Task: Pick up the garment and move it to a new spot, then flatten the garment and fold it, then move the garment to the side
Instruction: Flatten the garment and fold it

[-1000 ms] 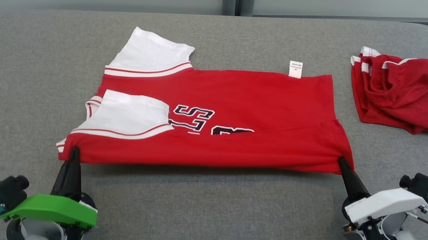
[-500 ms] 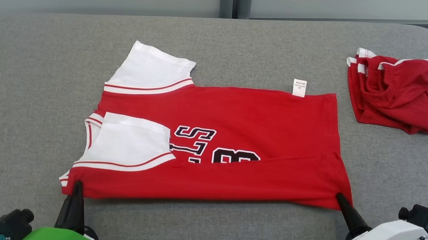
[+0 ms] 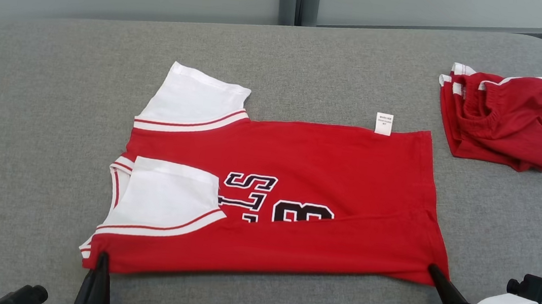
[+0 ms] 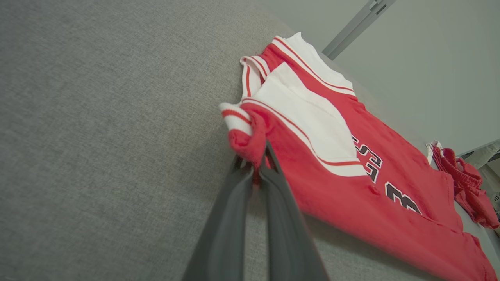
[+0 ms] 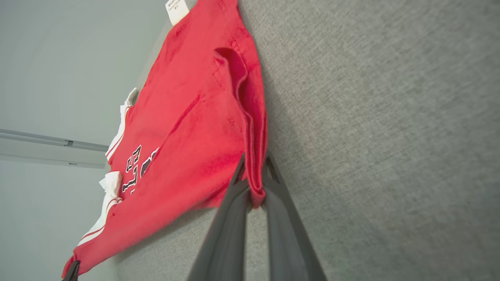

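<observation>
Tension must be even between the left end effector (image 3: 102, 255), pinching the near shoulder corner of the red jersey (image 3: 300, 160), and the right end effector (image 3: 432, 268), pinching its near hem corner, so the half-folded jersey lies flat on the grey surface (image 3: 22, 144).

Head cam: left gripper (image 3: 103, 256) cut by bottom edge, just the dark fingers + bit of cam housing in frame; right gripper (image 3: 433, 268) body clipped at bottom too. Print on jersey (image 3: 299, 175) half under the folded-over front, lower parts of chars hidden, can't read. Label (image 3: 384, 123) txt too small. Cloth pinched inside both jaws visible in wrist cams. L wrist cam: fingers (image 4: 230, 218) blurry near lens, jersey hem end runs off bottom-right corner, second red garment (image 4: 465, 183) clipped at right edge.
</observation>
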